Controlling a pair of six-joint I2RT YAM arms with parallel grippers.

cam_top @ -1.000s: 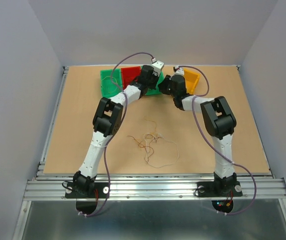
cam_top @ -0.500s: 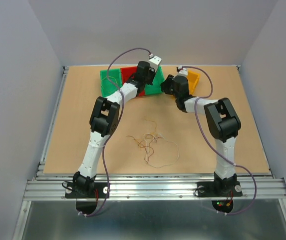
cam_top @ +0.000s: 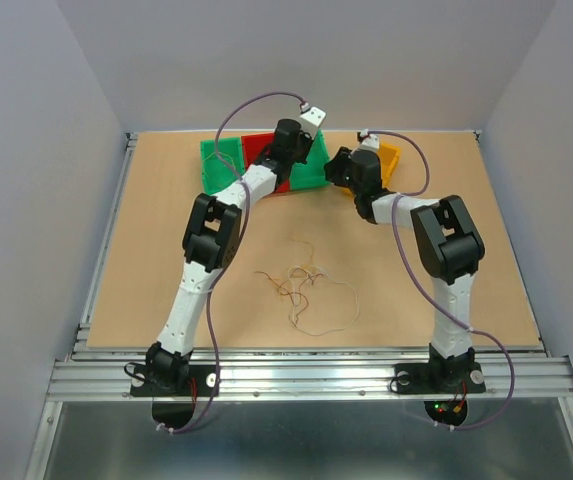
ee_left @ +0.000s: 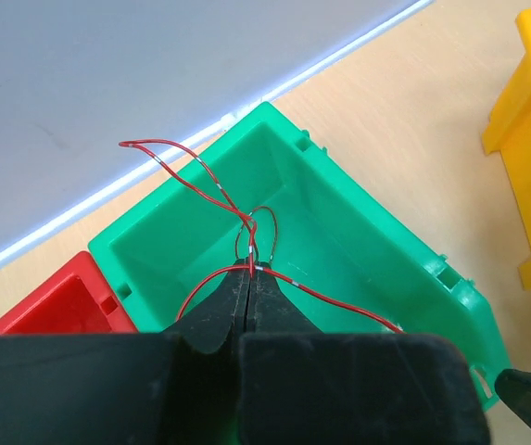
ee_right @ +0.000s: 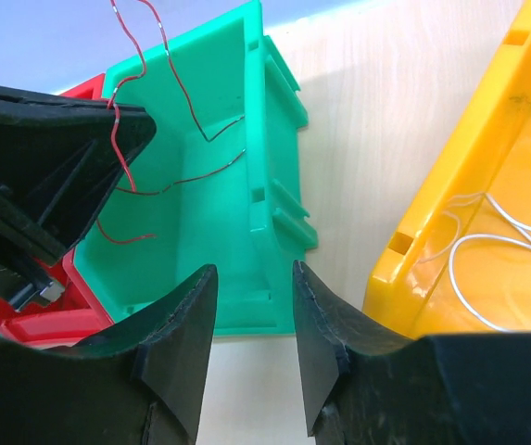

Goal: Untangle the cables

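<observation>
Left pincer (ee_left: 249,278) is hovering over the green bin (ee_left: 376,232), tips pressed together and pinching a thin red wire (ee_left: 217,187). The wire's loose ends are looping up and out above the bin's hollow. A red bin (ee_left: 52,306) is sitting right beside the green one, and a yellow bin (ee_left: 524,111) is standing apart on its other side. Right pincer (ee_right: 254,315) is hanging over the gap between the green and yellow bins, fingers spread and gripping nothing. A white wire (ee_right: 474,239) is lying looped inside the yellow bin. The tangle of cables (cam_top: 301,285) is lying mid-tabletop (cam_top: 166,220), between the two arms and well apart from both pincers.
</observation>
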